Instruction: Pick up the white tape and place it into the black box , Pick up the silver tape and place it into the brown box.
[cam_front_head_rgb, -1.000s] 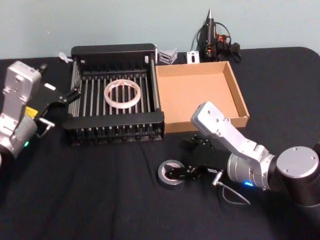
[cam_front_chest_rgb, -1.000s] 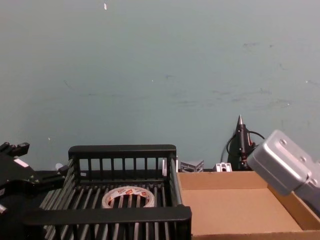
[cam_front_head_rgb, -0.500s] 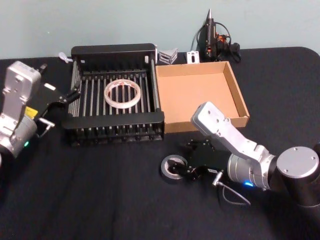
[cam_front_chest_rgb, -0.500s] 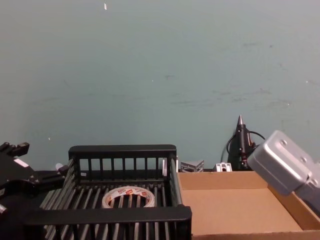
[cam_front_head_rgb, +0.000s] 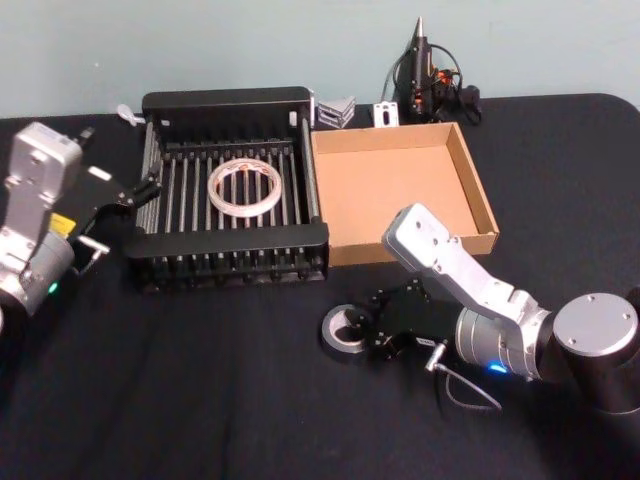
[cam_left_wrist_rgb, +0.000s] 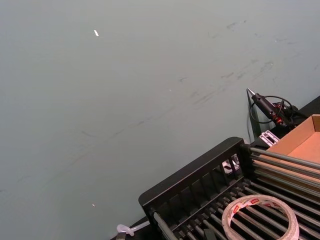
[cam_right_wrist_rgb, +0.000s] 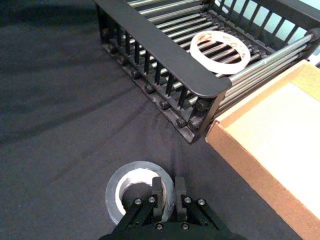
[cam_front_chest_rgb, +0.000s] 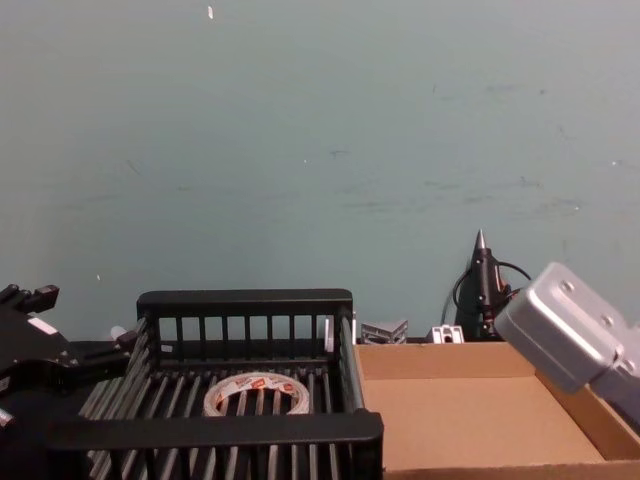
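The silver tape (cam_right_wrist_rgb: 136, 194) is clamped at its wall by the right gripper (cam_right_wrist_rgb: 167, 192), near the brown box (cam_front_head_rgb: 400, 190). The white tape (cam_front_head_rgb: 244, 187) is seen lying in the black box (cam_front_head_rgb: 228, 243). The left gripper (cam_front_head_rgb: 140, 190) is parked at the box's left; its jaws cannot be told.

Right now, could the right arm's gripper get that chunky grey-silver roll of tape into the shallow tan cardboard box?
Probably yes. The right gripper is shut on the silver tape's wall, and the open-topped brown box sits just beyond it, with nothing between. The black crate is off to the side.

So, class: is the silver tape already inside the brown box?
No, the silver tape lies on the black tablecloth in front of the brown box, with the right hand on it.
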